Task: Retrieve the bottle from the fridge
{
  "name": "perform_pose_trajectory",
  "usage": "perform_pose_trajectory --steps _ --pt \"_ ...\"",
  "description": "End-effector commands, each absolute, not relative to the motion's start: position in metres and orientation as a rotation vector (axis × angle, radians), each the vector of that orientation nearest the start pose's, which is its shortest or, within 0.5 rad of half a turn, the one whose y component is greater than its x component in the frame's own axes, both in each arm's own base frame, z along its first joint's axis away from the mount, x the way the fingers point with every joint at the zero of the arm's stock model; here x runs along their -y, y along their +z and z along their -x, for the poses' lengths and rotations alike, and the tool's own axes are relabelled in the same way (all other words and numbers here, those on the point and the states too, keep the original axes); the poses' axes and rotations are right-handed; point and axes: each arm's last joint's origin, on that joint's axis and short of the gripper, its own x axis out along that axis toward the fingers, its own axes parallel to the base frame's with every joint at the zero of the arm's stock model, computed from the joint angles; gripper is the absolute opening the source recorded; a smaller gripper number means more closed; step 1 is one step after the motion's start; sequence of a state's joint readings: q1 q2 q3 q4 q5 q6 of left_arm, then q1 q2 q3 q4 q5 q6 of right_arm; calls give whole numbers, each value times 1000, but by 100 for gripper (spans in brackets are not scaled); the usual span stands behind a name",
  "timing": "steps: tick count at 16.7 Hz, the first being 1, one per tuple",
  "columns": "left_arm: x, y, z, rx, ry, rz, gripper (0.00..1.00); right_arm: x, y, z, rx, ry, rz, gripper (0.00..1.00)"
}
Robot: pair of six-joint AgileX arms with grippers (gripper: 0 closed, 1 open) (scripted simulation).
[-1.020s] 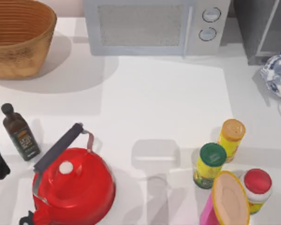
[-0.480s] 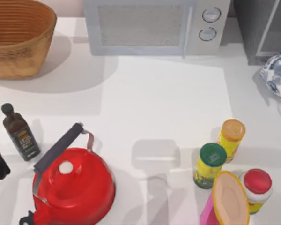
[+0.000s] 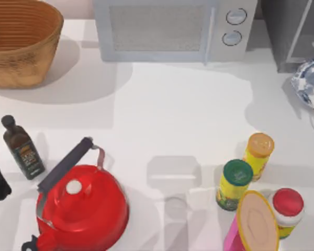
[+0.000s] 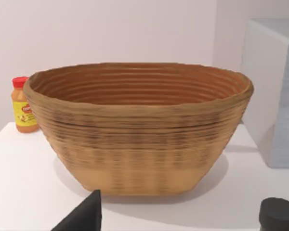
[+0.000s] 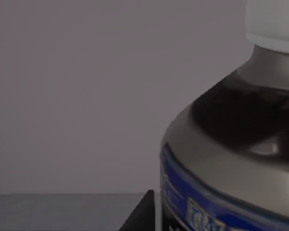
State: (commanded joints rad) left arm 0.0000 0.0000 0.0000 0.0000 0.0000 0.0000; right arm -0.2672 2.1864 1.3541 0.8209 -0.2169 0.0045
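One shadow on the surface (image 3: 199,104) grows beside the fridge (image 3: 283,36): my right hand (image 5: 143,214) reaches inside, close to the bottle (image 5: 231,159); apart or clamped, I cannot tell. My left hand (image 4: 86,217) waits at the left.

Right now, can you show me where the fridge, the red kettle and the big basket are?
fridge (image 3: 290,36): top view, its dark grey side wall.
red kettle (image 3: 89,214): top view, its round red body.
big basket (image 4: 139,144): left wrist view, its woven outer wall.

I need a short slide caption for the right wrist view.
Close view of a grey bottle with blue label and pale cap before a plain grey wall.
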Motion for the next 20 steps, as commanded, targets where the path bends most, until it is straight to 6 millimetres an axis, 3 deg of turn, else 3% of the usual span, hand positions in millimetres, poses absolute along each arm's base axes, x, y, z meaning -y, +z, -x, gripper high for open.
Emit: perform_pose_trajectory --steps 2,8,17,20 --pt "1 160 -106 0 0 0 100 117 185 -471 -2 -26 9 0" --pt "1 160 -106 0 0 0 100 117 182 -464 -11 -24 5 0" --pt "1 160 -106 0 0 0 100 116 181 -382 -15 -25 3 0" --pt "1 160 -106 0 0 0 100 116 183 -371 -7 -25 6 0"
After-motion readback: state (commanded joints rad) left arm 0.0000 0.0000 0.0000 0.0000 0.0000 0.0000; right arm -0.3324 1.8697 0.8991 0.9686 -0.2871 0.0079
